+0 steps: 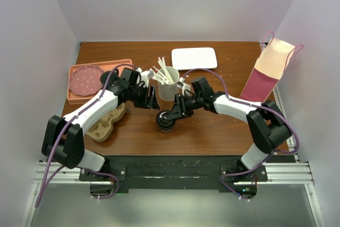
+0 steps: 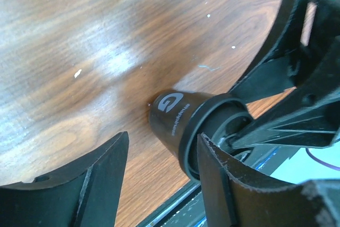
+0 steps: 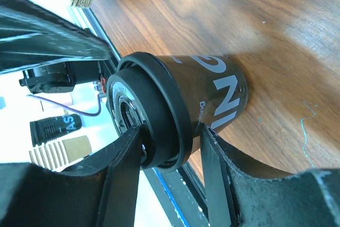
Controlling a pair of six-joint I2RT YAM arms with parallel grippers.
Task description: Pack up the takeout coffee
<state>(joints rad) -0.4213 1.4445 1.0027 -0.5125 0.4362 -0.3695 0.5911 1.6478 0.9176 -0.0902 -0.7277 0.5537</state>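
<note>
Tabletop [image 1: 212,131]: coffee [image 3: 212,94] in right gripper [image 3: 170,142] (upright)

The brown wooden table [image 1: 223,126] carries 6 things. An orange tray [image 1: 114,61] lies at the far left, and a cardboard cup carrier [image 1: 109,123] at the near left. In the middle stand a white cup [image 1: 166,91] of stirrers and, nearer, the takeout coffee [image 1: 166,120]. A white rectangular plate [image 1: 194,58] lies behind them. A paper bag [image 1: 265,75] leans at the right.

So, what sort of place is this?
Probably a lab booth staged as a café counter: plain white walls around a wooden table, with a takeout coffee, a cup of stirrers and a pulp cup carrier.
</note>
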